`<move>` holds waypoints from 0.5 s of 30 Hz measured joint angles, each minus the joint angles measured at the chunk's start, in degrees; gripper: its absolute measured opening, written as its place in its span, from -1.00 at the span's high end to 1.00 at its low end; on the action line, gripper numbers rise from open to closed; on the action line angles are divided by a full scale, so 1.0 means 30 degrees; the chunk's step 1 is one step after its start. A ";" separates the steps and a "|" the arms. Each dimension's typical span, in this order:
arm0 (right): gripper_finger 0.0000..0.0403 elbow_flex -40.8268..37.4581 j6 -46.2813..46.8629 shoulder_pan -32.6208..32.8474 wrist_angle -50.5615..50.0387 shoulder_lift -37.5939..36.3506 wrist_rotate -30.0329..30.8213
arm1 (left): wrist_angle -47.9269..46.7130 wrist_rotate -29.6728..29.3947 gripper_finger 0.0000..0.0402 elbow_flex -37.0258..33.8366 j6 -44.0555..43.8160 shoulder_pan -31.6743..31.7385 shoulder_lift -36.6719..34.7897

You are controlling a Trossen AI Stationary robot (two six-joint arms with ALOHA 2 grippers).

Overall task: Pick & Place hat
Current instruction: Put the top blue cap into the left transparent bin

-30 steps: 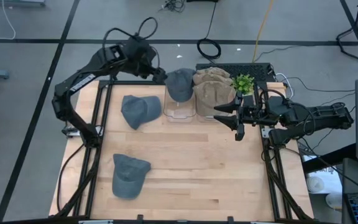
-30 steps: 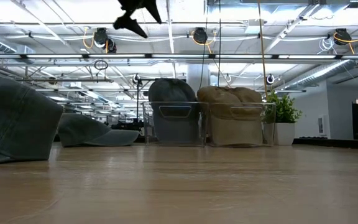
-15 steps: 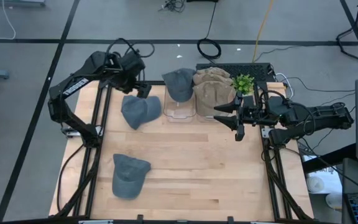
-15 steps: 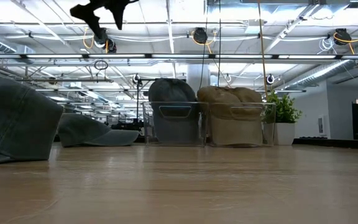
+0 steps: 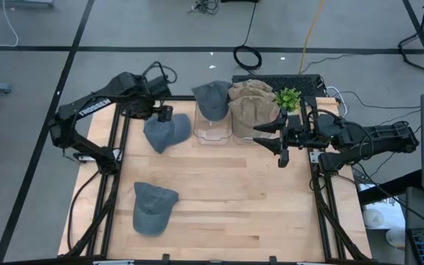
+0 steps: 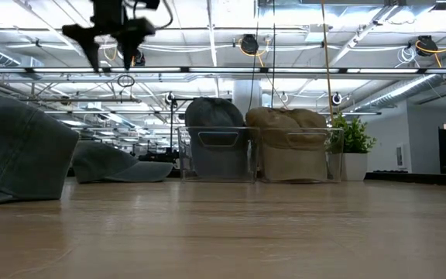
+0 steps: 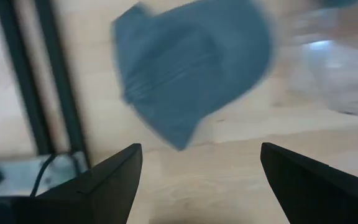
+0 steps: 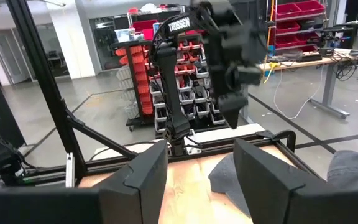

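Swinging away from the bins over the last second, the left gripper [image 5: 162, 115] now hangs above the table's far-left part, right over the grey cap [image 5: 165, 131] lying there, with clear air between them. Its fingers [image 7: 101, 180] stand spread wide, holding nothing. Seen from the table's middle, this cap lies at about eleven o'clock, flat on the wood, its soft crown a dull blue-grey; the wrist camera shows it blurred, brim and stitching hard to make out.

A second grey cap [image 5: 152, 207] lies at about eight o'clock, near the front-left corner, well apart from the first. In the low view it is cut off at the picture's edge, and only its crown shows.

At twelve o'clock, two clear bins stand side by side against the far edge. The left bin [image 5: 212, 129] holds a third grey cap [image 5: 213, 99], propped up at its back. The right bin is nearly hidden under the tan caps [image 5: 252, 103] heaped in it. A small green plant [image 5: 288, 98] stands just beside them, toward one o'clock.

The right gripper [image 5: 282, 138] waits at about two o'clock, near the tan caps, fingers partly apart and empty.

Bare wooden table [image 5: 241, 206] fills the middle and the whole front-right. Black frame rails run along both side edges.
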 joint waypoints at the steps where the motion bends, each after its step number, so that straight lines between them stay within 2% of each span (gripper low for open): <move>1: 0.15 0.0000 -0.0164 0.0000 -0.0045 0.0000 -0.0001 | -0.0010 -0.0007 -0.68 -0.0670 -0.0329 0.0170 -0.0053; 7: 0.15 0.0000 -0.0866 0.0000 -0.0098 0.0000 -0.0001 | 0.0250 0.0131 -0.68 -0.3753 -0.1170 0.1088 -0.0073; 15: 0.15 -0.0007 -0.1169 0.0000 -0.0908 -0.0007 -0.0005 | 0.2856 0.1180 -0.68 -0.6571 -0.1359 0.2836 -0.0073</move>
